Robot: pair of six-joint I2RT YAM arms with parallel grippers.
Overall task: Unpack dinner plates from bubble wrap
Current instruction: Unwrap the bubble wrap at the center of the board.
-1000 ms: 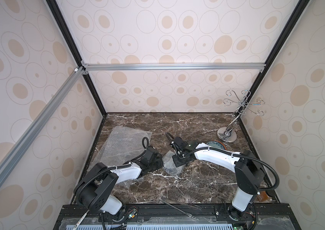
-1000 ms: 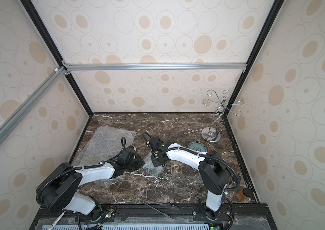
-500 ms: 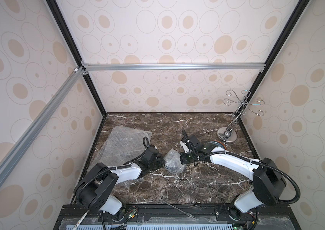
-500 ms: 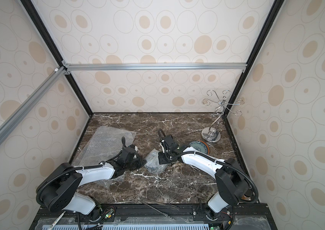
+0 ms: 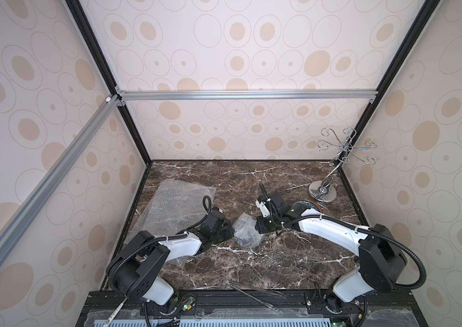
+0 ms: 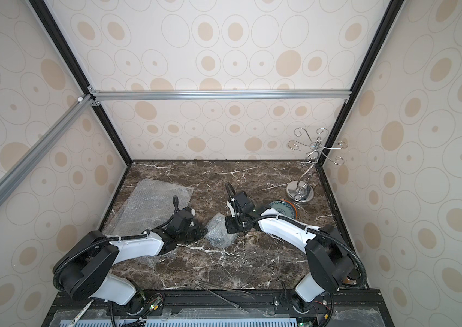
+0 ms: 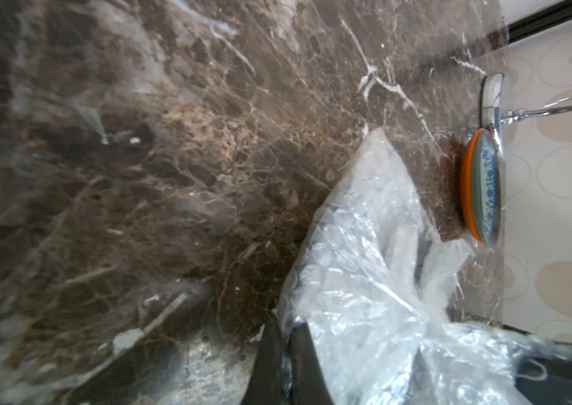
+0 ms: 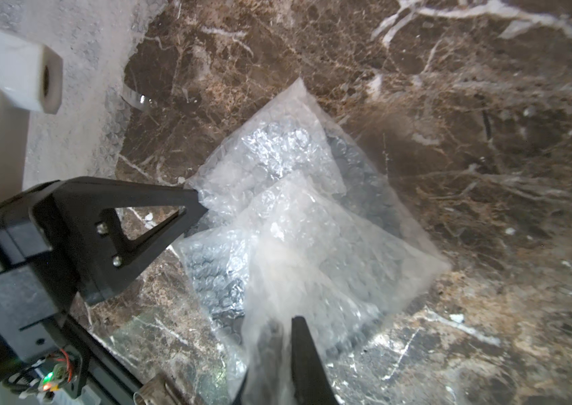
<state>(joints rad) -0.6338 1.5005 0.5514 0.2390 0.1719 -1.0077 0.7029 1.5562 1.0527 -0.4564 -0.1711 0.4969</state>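
The left claw is clenched on one edge of the crumpled bubble wrap bundle, which lies mid-worktop between the two arms. The right claw has film draped over its tips, with a narrow gap between them. I cannot tell whether it grips.

Something dark shows through the film in the right wrist view. The left wrist view shows what that one misses: the pale plate stacked on the orange plate, beside the wire stand. A top view adds a flat bubble wrap sheet on the worktop's left side.
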